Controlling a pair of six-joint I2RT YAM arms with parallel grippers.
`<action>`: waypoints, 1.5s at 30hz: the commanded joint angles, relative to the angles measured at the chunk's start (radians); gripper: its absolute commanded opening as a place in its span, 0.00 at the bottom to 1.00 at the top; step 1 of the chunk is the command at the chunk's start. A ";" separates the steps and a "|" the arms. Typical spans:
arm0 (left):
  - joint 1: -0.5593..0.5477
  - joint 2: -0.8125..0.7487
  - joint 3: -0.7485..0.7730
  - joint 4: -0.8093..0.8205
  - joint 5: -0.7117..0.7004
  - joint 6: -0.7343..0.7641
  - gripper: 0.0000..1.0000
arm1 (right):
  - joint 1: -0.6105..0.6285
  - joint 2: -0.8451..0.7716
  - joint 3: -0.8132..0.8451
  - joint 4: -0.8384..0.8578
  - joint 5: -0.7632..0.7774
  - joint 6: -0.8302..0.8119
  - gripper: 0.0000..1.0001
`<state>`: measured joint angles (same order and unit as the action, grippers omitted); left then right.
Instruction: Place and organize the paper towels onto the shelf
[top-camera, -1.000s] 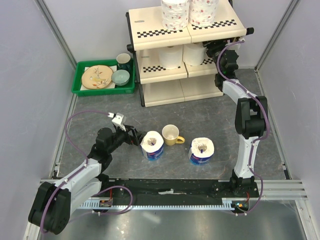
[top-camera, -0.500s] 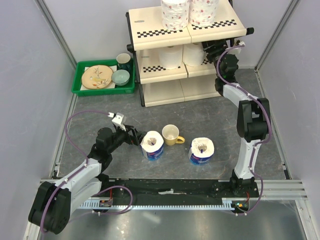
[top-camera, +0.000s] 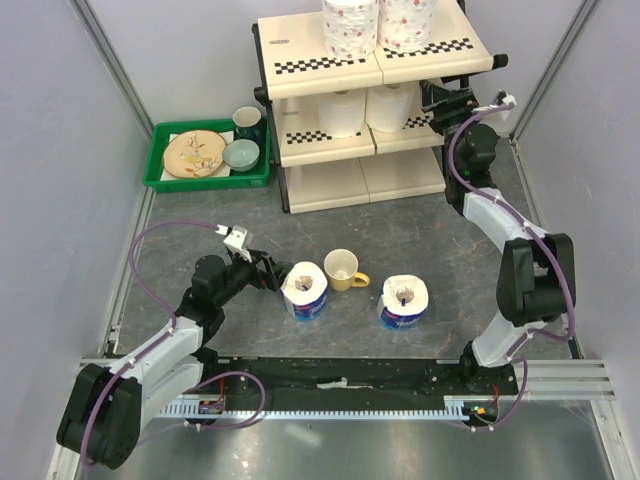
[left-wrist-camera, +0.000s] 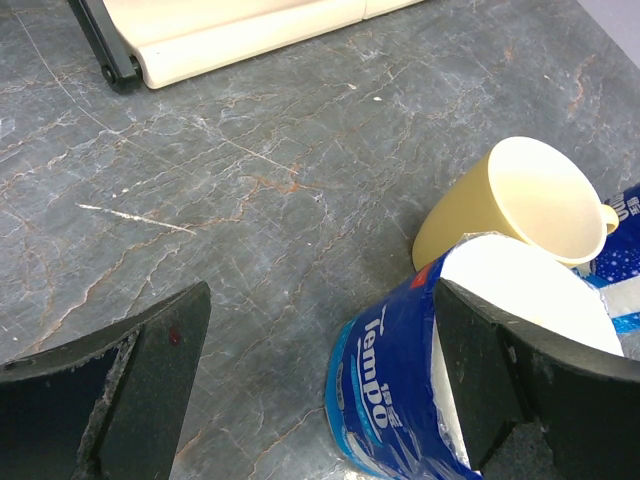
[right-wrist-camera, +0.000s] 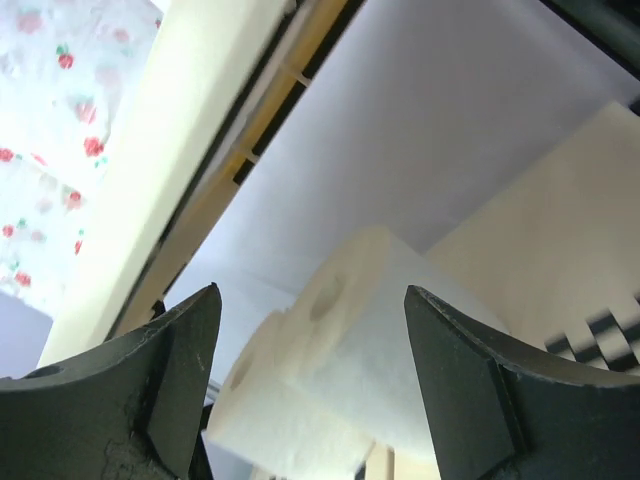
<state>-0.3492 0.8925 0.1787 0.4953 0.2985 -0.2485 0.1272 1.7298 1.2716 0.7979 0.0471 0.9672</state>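
Note:
The shelf (top-camera: 300, 45) stands at the back. Two floral paper towels (top-camera: 350, 25) (top-camera: 408, 22) stand on its top tier. Two plain rolls (top-camera: 342, 112) (top-camera: 390, 105) stand on its middle tier. Two blue-wrapped rolls (top-camera: 305, 290) (top-camera: 403, 303) stand on the table. My left gripper (top-camera: 272, 277) is open, above the table near the left blue roll's top. In the left wrist view its right finger (left-wrist-camera: 500, 380) is against the left blue roll (left-wrist-camera: 390, 380), with the gripper (left-wrist-camera: 320, 330) wide open. My right gripper (top-camera: 437, 100) is open and empty at the middle tier's right end. Its wrist view (right-wrist-camera: 312, 300) faces the plain rolls (right-wrist-camera: 370, 330).
A yellow mug (top-camera: 343, 268) stands between the two blue rolls, touching the left one (left-wrist-camera: 520, 200). A green tray (top-camera: 160, 170) with a plate, a bowl and a dark cup sits left of the shelf. Grey walls enclose the table on three sides.
My right arm has swung to the right and drawn its gripper back from the middle tier. The left arm and all the rolls have stayed put.

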 joint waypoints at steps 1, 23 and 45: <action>-0.004 -0.017 0.016 0.006 0.014 0.043 0.99 | 0.003 -0.148 -0.141 -0.003 0.022 -0.039 0.82; -0.004 -0.018 0.015 0.008 0.016 0.041 0.99 | 0.137 -0.986 -0.304 -1.762 0.045 -0.358 0.90; -0.004 -0.030 0.011 0.014 -0.068 0.009 0.99 | 0.204 -0.965 -0.338 -1.430 -0.354 -0.389 0.87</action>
<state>-0.3492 0.8742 0.1787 0.4858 0.2901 -0.2436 0.2832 0.6899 0.8703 -0.7593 -0.2634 0.5793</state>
